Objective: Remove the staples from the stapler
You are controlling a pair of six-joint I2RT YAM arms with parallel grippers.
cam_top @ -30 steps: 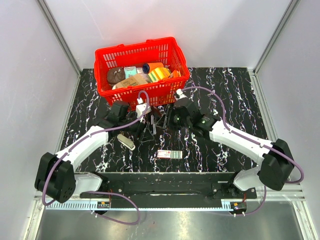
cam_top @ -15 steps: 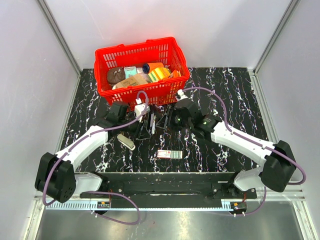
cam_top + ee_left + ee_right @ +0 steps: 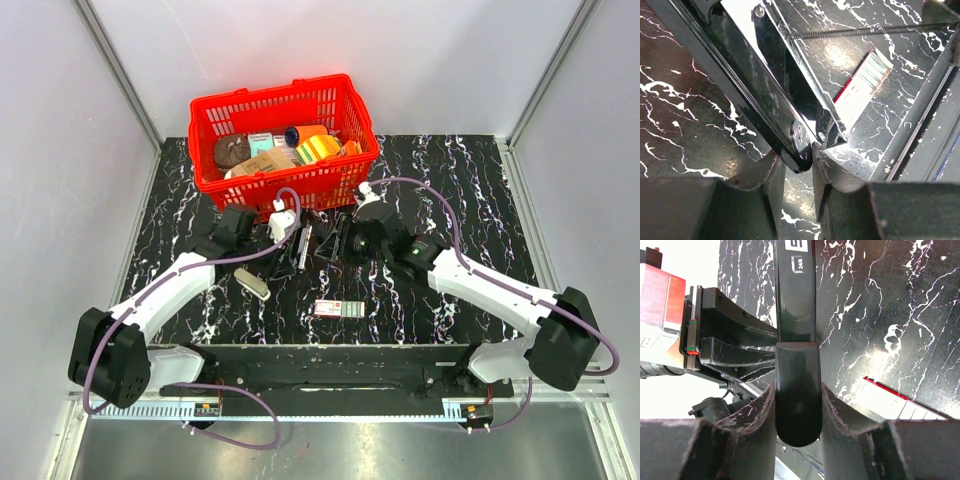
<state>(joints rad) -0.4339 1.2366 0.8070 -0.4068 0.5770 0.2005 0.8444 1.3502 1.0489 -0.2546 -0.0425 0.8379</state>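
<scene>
The black and chrome stapler (image 3: 306,246) is held open just in front of the basket, between both grippers. My left gripper (image 3: 286,243) is shut on the end of its black base. In the left wrist view the fingertips (image 3: 771,175) pinch the black base (image 3: 740,95), and the open chrome magazine (image 3: 805,85) with its thin spring rises beside it. My right gripper (image 3: 340,243) is shut on the stapler's black top arm (image 3: 796,390), which stands between the two fingers (image 3: 760,415). I cannot make out staples in the magazine.
A red basket (image 3: 210,112) full of items stands right behind the stapler. A red and white staple box (image 3: 338,308) lies on the black marble table in front; it also shows in the left wrist view (image 3: 862,85) and the right wrist view (image 3: 900,402). A small beige object (image 3: 252,283) lies near the left arm.
The left gripper has closed on the base, and the right gripper keeps its hold. The stapler is about where it was.
</scene>
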